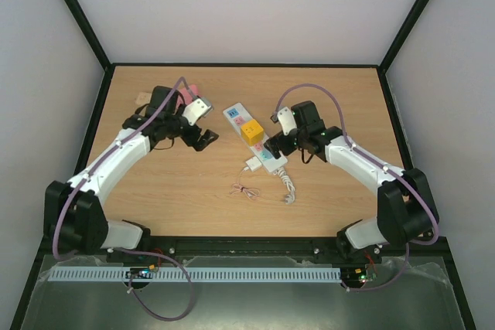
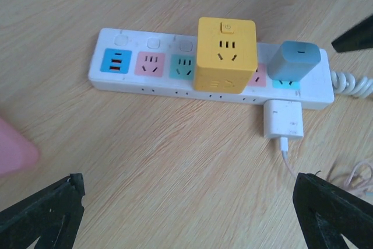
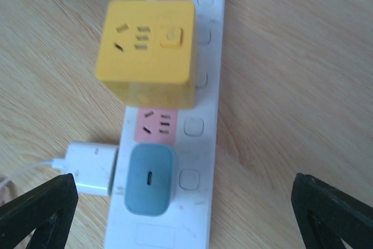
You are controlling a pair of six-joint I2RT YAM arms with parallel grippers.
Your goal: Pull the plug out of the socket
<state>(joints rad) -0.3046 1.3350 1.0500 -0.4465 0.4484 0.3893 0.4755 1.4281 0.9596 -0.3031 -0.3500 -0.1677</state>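
The white charger plug [image 2: 284,119] was plugged into the long side of the power strip [image 2: 125,80] near its corded end. Its thin cable [image 2: 289,164] trailed away, and to my eye the pull itself was still to be done. A yellow cube adapter [image 2: 226,53] and a blue-grey charger [image 2: 296,61] sat plugged into the strip's top. Both the left end effector [image 2: 187,185] and the right end effector [image 3: 183,182] stood wide open, holding nothing, with the plug still to be gripped and pulled.
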